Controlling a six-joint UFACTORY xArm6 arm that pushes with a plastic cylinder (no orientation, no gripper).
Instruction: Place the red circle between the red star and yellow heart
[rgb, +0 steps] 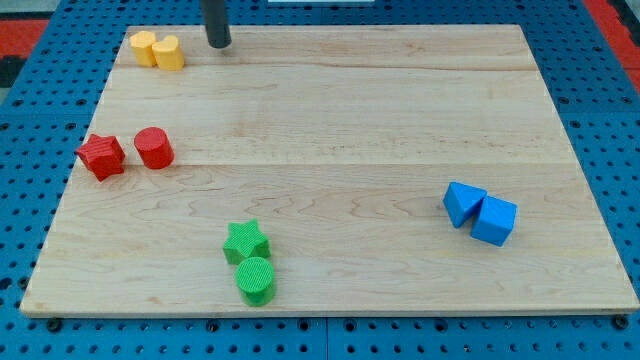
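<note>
Up top, my tip (218, 44) stands just right of the yellow heart (158, 50); no gripper shows; red circle (154, 148) sits just right of red star (101, 156).

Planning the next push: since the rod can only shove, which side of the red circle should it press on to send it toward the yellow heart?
Press the red circle on its lower side, coming from the view's bottom. The yellow heart lies straight above it, the red star at its left. My tip stands by the heart now.

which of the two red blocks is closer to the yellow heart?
The red circle. It sits on the view's right of the red star and slightly higher, toward the yellow heart at the view's top left.
</note>
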